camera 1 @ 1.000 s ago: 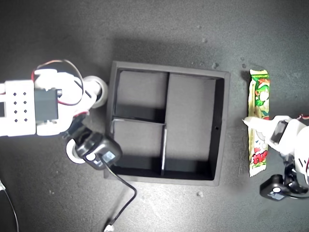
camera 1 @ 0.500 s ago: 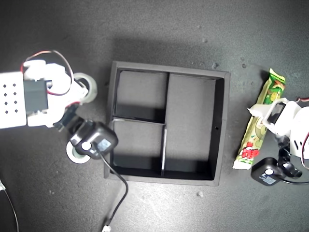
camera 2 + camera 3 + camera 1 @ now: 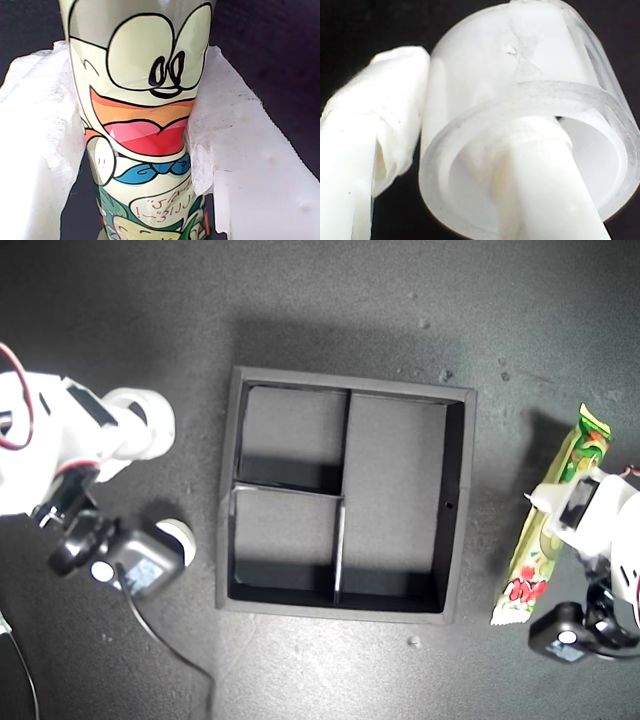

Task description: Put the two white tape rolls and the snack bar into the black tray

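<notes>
Since half a second ago, both arms are pulling outward: the arm at the exterior view's left is now further from the black tray (image 3: 456, 502), and the snack bar (image 3: 556, 518) is tilting more steeply.

Starting at the exterior view's left, my second gripper (image 3: 140, 425) is pinching 1 white tape roll (image 3: 150, 420), with 1 finger (image 3: 545, 190) poking through the roll's open centre and the other (image 3: 375, 135) pressing on its outer wall. This roll is sitting well clear of the tray's left wall. Just below it, the other tape roll (image 3: 178, 536) is lying on the dark table (image 3: 330, 300), half hidden behind the arm's black camera (image 3: 135, 568).

Moving to the middle, the tray is sitting with all 3 compartments bare.

Over at the exterior view's right, my first gripper (image 3: 555, 510) is squeezing the snack bar across its middle, its padded fingers (image 3: 40, 150) pressing on both sides of the wrapper. The bar is slanting, its top end leaning right, outside the tray's right wall.
</notes>
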### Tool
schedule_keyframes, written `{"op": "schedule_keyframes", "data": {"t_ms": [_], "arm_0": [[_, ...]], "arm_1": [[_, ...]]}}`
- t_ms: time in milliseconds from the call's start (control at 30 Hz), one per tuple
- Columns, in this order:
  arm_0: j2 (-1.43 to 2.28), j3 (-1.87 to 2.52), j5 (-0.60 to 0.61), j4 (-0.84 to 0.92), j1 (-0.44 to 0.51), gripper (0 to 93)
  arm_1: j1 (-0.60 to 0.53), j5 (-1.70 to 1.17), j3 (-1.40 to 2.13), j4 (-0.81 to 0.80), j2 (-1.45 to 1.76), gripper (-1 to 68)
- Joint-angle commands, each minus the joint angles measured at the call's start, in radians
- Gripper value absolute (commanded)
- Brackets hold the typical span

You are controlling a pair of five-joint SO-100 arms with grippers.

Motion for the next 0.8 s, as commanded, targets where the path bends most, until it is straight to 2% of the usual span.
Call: {"op": "schedule_keyframes", "data": {"t_ms": [0,167,300,567,767], "arm_0": [[0.002,-0.164,0.02,0.057,0.012,0.0],[-0.075,-0.276,0.052,0.069,0.006,0.0],[-0.183,-0.397,0.074,0.069,0.017,0.0],[-0.502,-0.761,0.1,0.13,0.066,0.0],[-0.753,-1.045,0.109,0.233,0.083,0.0]], "arm_1": [[-0.018,-0.209,-0.17,0.1,0.006,7.9],[-0.032,-0.267,-0.353,0.13,0.005,8.1],[-0.02,-0.327,-0.492,0.072,-0.057,7.9],[0.014,-0.387,-1.224,0.155,-0.634,8.8],[0.021,-0.354,-1.23,0.041,-0.696,8.8]]}}
